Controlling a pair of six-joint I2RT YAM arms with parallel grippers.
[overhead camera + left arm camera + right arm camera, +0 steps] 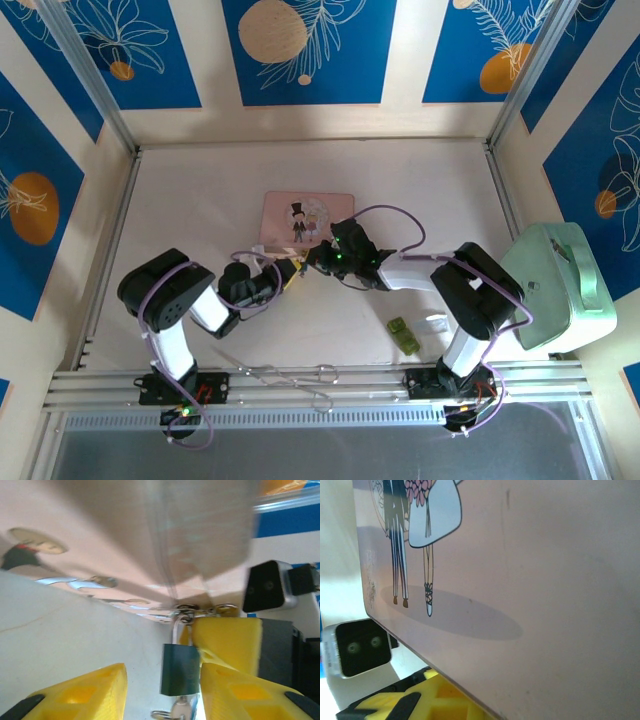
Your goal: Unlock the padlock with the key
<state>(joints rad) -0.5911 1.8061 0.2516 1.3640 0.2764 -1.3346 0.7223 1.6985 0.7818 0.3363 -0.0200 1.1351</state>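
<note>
The padlock [180, 669] is small with a dark blue-green body and a silvery shackle [180, 627]. A key [181, 710] on a ring sticks out of its bottom end. My left gripper [162, 675] is open around the padlock body. The body lies against the right yellow finger [240, 690], with a gap to the left finger [75, 695]. My right gripper [318, 260] is shut, and its yellow finger [227, 640] presses on the shackle. From above, the two grippers meet just in front of the pink picture box [307, 218], with my left gripper [287, 272] to the left.
The pink picture box [520, 570] lies very close under the right wrist camera. A small green block [404, 335] lies near the right arm's base. A mint green device [560, 285] stands at the right edge. A pair of scissors [300, 375] lies by the near rail.
</note>
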